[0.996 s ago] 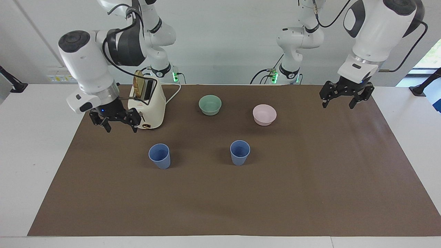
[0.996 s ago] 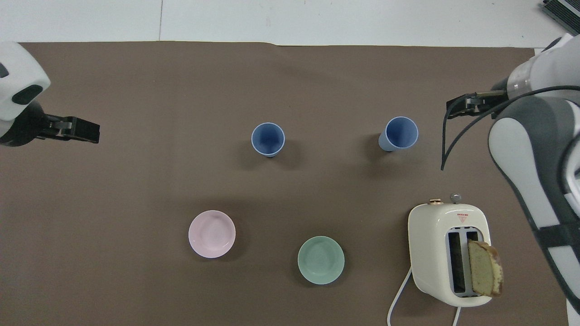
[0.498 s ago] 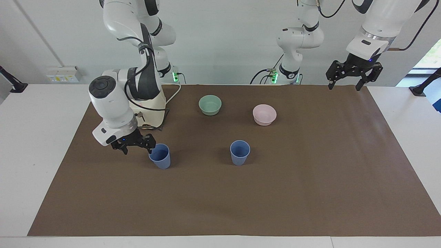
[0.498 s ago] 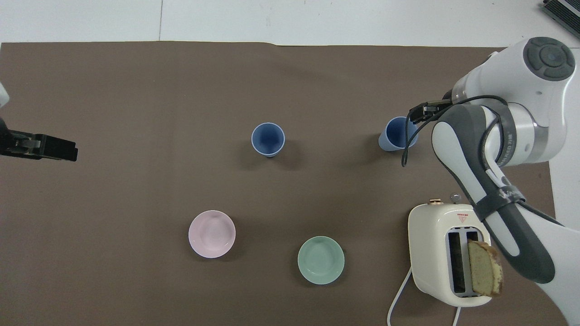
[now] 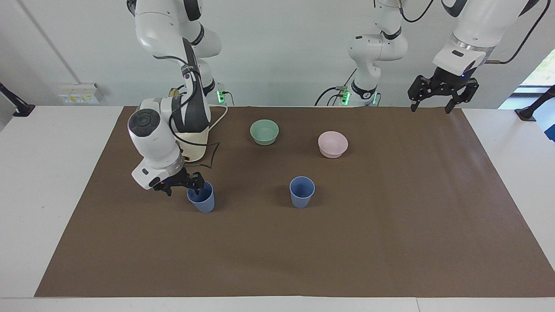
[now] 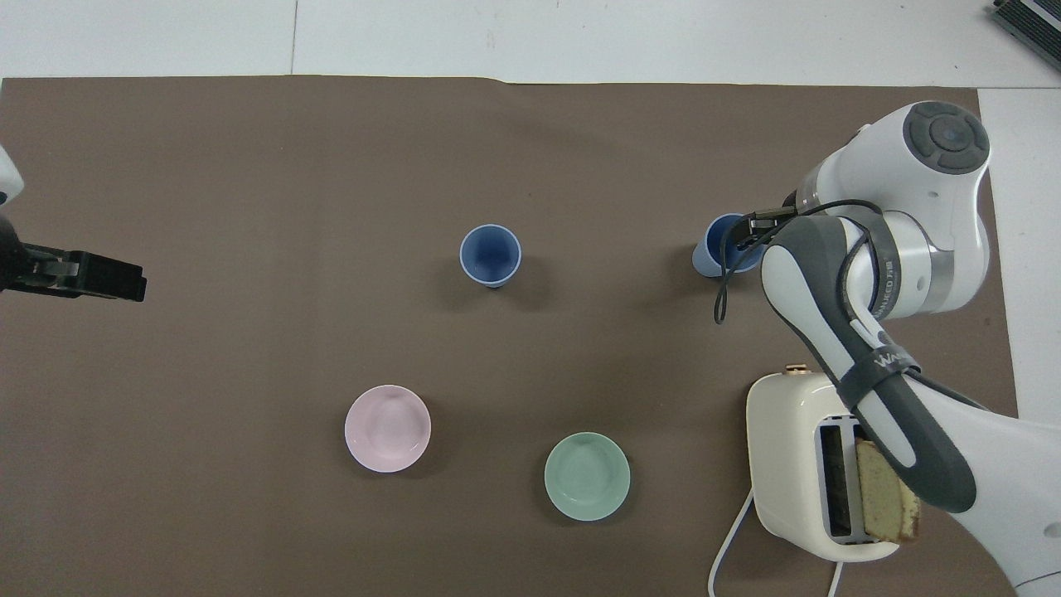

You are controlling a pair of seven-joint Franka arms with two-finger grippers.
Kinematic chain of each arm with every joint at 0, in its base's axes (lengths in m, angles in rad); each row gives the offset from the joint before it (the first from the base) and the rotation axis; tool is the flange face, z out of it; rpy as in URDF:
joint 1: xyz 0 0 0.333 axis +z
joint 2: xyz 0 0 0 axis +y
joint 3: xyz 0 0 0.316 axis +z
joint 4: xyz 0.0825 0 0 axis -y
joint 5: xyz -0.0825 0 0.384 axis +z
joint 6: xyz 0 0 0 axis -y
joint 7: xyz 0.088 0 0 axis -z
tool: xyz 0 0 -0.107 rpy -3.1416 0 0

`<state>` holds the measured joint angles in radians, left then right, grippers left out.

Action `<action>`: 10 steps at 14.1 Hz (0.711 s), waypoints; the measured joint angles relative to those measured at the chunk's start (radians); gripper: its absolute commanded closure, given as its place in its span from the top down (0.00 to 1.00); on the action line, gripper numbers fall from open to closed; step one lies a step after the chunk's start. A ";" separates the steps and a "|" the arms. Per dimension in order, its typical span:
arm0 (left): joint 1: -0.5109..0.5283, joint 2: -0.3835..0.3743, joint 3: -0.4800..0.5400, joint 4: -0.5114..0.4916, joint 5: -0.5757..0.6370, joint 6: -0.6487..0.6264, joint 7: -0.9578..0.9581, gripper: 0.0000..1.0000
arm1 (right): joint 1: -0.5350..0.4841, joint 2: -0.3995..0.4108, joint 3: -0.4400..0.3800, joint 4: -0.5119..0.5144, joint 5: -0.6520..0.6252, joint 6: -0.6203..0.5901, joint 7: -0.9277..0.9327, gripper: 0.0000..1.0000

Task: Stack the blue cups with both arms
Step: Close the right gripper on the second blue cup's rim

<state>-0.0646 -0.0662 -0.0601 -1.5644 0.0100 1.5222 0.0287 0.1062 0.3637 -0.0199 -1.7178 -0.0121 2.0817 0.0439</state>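
The right arm's grey band carries white letters, but I cannot read them surely. Both blue cups stand upright with the mouth up. One cup [image 5: 201, 198] stands farther from the robots than the toaster [image 6: 800, 464]; the right gripper [image 5: 181, 184] is at its rim, and I cannot tell how its jaws stand. The second cup [image 5: 301, 191] stands beside the first, toward the left arm's end. The left gripper [image 5: 442, 92] waits open in the air over the mat's [image 5: 390, 225] side.
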 measured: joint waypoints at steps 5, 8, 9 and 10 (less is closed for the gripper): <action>0.001 -0.018 0.004 0.001 0.000 -0.030 0.000 1.00 | 0.005 0.000 0.000 -0.004 0.053 0.000 0.000 0.00; 0.002 -0.018 0.005 0.001 0.000 -0.030 0.000 1.00 | 0.006 -0.014 0.000 0.000 0.065 0.000 0.003 0.00; 0.002 -0.018 0.005 0.001 0.000 -0.030 0.000 1.00 | 0.006 -0.029 0.000 0.001 0.065 0.000 0.015 0.00; 0.002 -0.018 0.005 0.001 0.000 -0.031 0.000 1.00 | 0.009 -0.048 0.000 0.001 0.066 -0.001 0.037 0.00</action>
<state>-0.0627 -0.0843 -0.0554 -1.5631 0.0100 1.4916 0.0290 0.1147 0.3155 -0.0196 -1.7165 0.0535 2.0802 0.0812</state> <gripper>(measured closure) 0.000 0.956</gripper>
